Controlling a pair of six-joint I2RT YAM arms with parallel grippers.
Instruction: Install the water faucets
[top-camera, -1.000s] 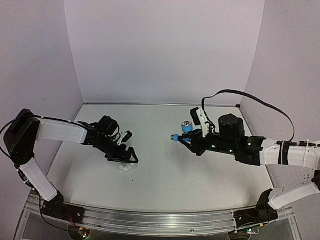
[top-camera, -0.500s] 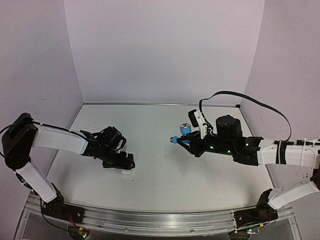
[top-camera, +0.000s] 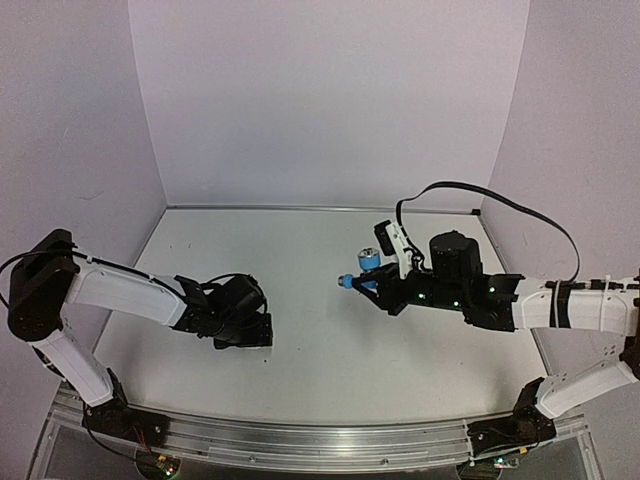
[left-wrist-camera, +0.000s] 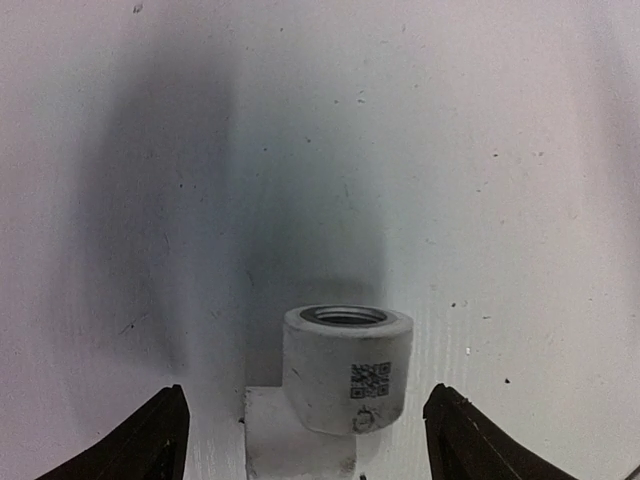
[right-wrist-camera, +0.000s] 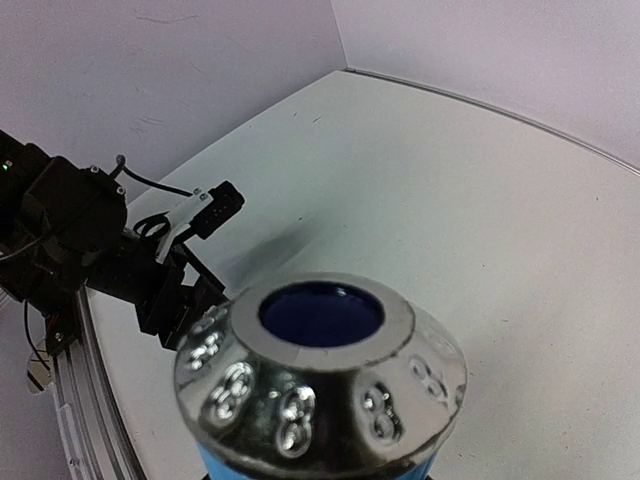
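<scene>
The left arm (top-camera: 120, 290) reached low across the near left part of the surface (top-camera: 330, 350), with the left gripper (top-camera: 245, 328) brought down onto it. In the top view the gripper body hid whatever lay beneath it. In the left wrist view the white fitting (left-wrist-camera: 345, 385) stood on the surface between the two dark fingertips (left-wrist-camera: 155, 440). The jaws were spread apart, with a clear gap on each side, and neither fingertip touched the fitting. The fitting was a short upright cylinder with a round, metal-ringed opening facing up. It had a small square code label on its side and a lower white block joined at its base.

Farther back and to the right, the right arm (top-camera: 560, 305) extended toward the middle of the surface. The right gripper (top-camera: 376, 279) was closed on the light-blue tap body (top-camera: 367, 266) and held it clear of the surface, well apart from the white fitting. One blue end pointed left, toward the left arm. The chrome knob (right-wrist-camera: 320, 370) sat on top and filled the lower part of the right wrist view, showing a dark blue centre and embossed marks around its rim. The right gripper's own fingers could not be seen in that view.

A black cable (top-camera: 500, 195) arched above the right arm. Plain pale walls (top-camera: 330, 100) enclosed the surface at the back and sides.
</scene>
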